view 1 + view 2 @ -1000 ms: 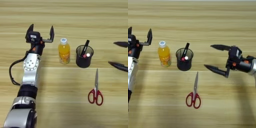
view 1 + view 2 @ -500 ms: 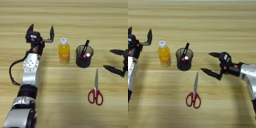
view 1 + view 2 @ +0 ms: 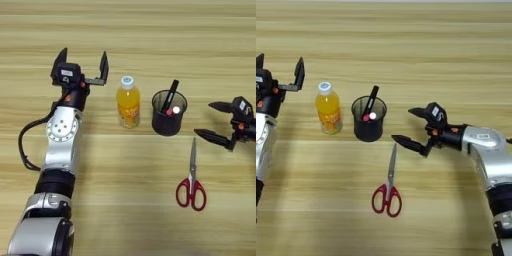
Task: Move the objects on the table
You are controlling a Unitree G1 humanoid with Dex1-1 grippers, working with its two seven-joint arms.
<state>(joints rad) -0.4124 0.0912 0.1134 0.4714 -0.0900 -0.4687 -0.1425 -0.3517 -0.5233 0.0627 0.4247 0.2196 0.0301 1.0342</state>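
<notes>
Both pairs of jaws stand spread wide, holding nothing. At about 10 to 11 o'clock the left gripper (image 3: 82,62) hovers with fingers pointing up-picture, just left of the orange-drink bottle (image 3: 128,102), not touching it. The right gripper (image 3: 409,129) reaches in from 3 o'clock, its lower finger close beside the scissors (image 3: 388,182) tip; contact cannot be told. Near centre, the pen cup (image 3: 369,119) stands upright just right of the bottle, a narrow gap between them. Broad bare table (image 3: 406,45) lies open toward 12 o'clock and below the scissors at 6. Marker bodies are hidden inside the mesh; both arms are cut off at the frame edges.
</notes>
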